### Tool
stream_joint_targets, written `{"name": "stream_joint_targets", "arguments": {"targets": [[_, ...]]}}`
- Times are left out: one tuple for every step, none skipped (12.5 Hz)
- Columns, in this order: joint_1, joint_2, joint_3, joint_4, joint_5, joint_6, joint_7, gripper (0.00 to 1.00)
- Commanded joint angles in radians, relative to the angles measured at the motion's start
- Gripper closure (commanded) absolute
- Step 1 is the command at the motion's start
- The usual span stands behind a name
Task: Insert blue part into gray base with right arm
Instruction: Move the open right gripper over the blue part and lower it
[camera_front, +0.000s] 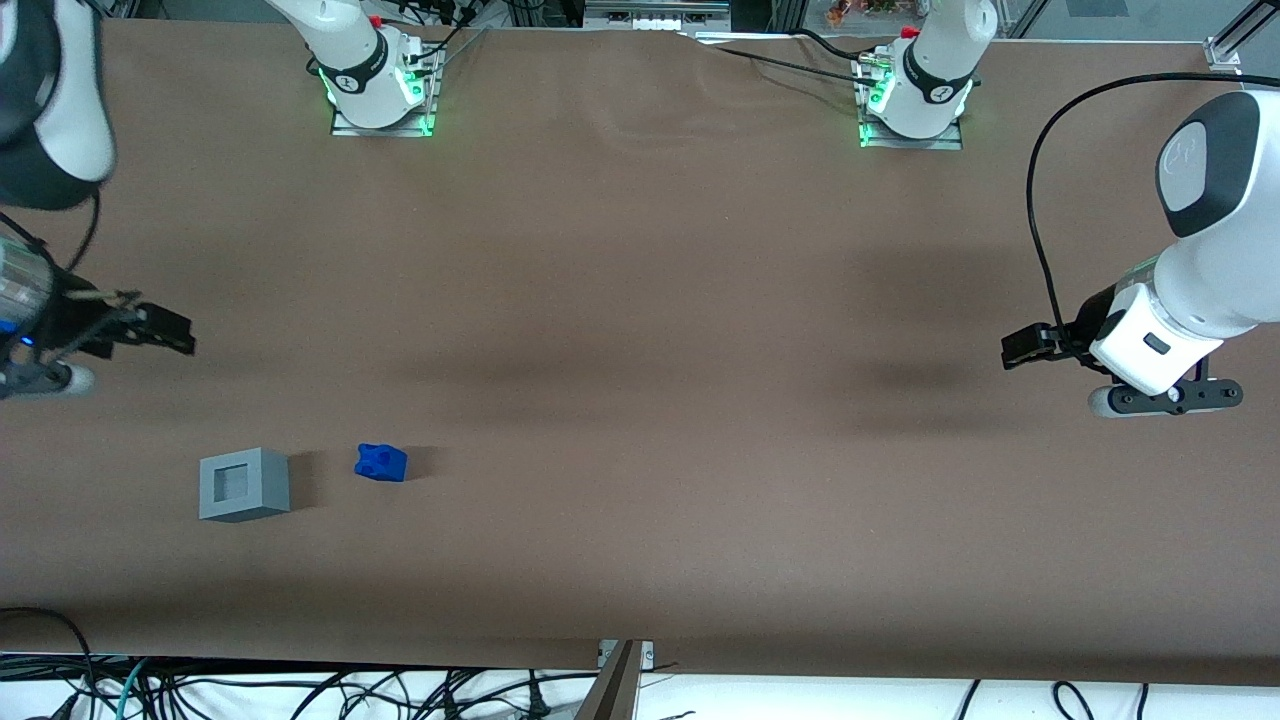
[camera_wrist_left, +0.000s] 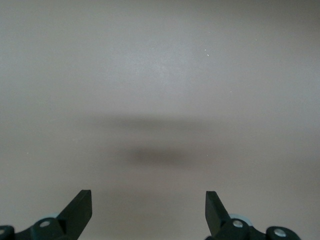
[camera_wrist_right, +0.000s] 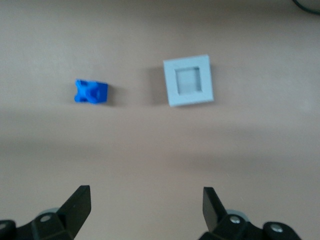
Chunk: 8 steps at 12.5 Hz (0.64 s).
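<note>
The blue part (camera_front: 381, 463) lies on the brown table, beside the gray base (camera_front: 244, 484). The base's square recess faces upward. Both also show in the right wrist view: the blue part (camera_wrist_right: 91, 92) and the gray base (camera_wrist_right: 188, 80), a short gap between them. My right gripper (camera_front: 170, 333) hangs above the table at the working arm's end, farther from the front camera than the gray base. Its fingers (camera_wrist_right: 80, 202) stand wide apart with nothing between them; the gripper (camera_wrist_right: 146, 200) is open and well above both objects.
Two arm bases (camera_front: 380, 85) (camera_front: 912, 95) with green lights are bolted at the table's edge farthest from the front camera. Cables (camera_front: 300, 695) hang below the near edge. Brown table surface (camera_front: 640, 350) stretches toward the parked arm's end.
</note>
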Motion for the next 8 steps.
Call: {"name": "stream_joint_targets", "arguments": {"targets": [[0.074,0.078,0.001,0.004,0.008,0.117,0.133,0.01],[0.102,0.117,0.001,0.005,0.008,0.175,0.170,0.01],[0.113,0.159,0.001,0.005,0.010,0.239,0.201,0.01],[0.125,0.199,0.004,0.005,0.020,0.296,0.226,0.01],[0.125,0.239,0.019,0.005,0.046,0.341,0.238,0.01],[0.125,0.272,0.028,0.005,0.071,0.376,0.243,0.01],[0.125,0.297,0.030,0.005,0.089,0.401,0.253,0.01],[0.125,0.314,0.030,0.005,0.097,0.410,0.253,0.01]]}}
